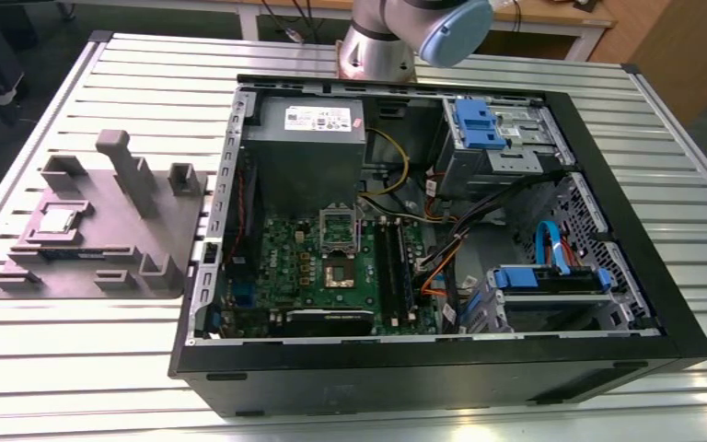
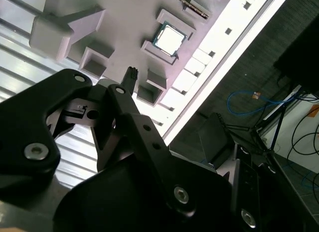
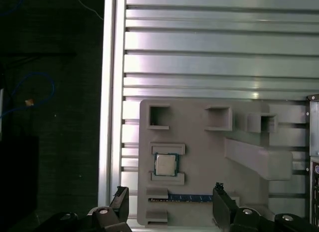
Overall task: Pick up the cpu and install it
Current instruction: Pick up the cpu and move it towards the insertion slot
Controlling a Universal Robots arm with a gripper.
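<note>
The cpu [image 3: 166, 164], a small silvery square chip, lies flat in a recess of the grey fixture tray [image 3: 199, 152] on the slatted table. In the exterior view the cpu [image 1: 59, 220] sits on that tray [image 1: 96, 276], at the exterior view's left of the open computer case [image 1: 452, 368]. My gripper [image 3: 170, 204] hovers above the tray, well clear of the chip. It is open, with its two black fingers [image 3: 122, 202] spread wide and nothing between them. In the second wrist view the cpu [image 2: 169, 38] lies beyond a black fingertip [image 2: 130, 74]. The motherboard's dark socket [image 1: 339, 273] has its metal frame hinged up.
A blue-edged memory stick [image 3: 192, 197] lies in a slot of the tray beside the chip. Tall grey posts [image 1: 126, 170] rise from the tray. The table edge [image 3: 112, 92] runs close to the tray, with dark floor and cables beyond. The arm's base [image 1: 378, 46] stands behind the case.
</note>
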